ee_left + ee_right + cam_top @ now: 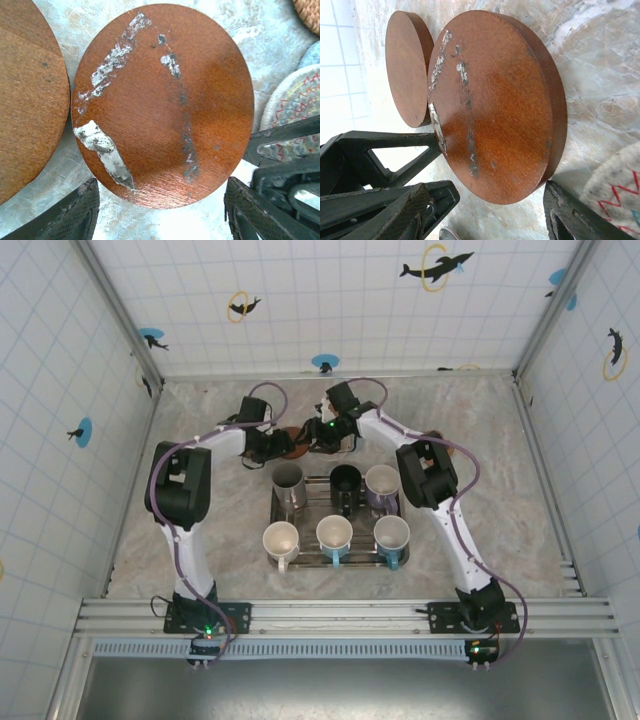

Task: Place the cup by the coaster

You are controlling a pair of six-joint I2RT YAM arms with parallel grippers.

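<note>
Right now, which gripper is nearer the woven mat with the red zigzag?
Right. One finger of the right gripper sits just beside the woven mat; the left gripper straddles the scratched brown coaster, with the mat off to one side.

Bright even light; soft shadows; sheen on coaster (162, 105); wrist cams sl. blurry.

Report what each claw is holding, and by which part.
Nothing is held. The left claw and the right claw both stand open, fingers either side of the scratched coaster, which lies flat on the table.
</note>
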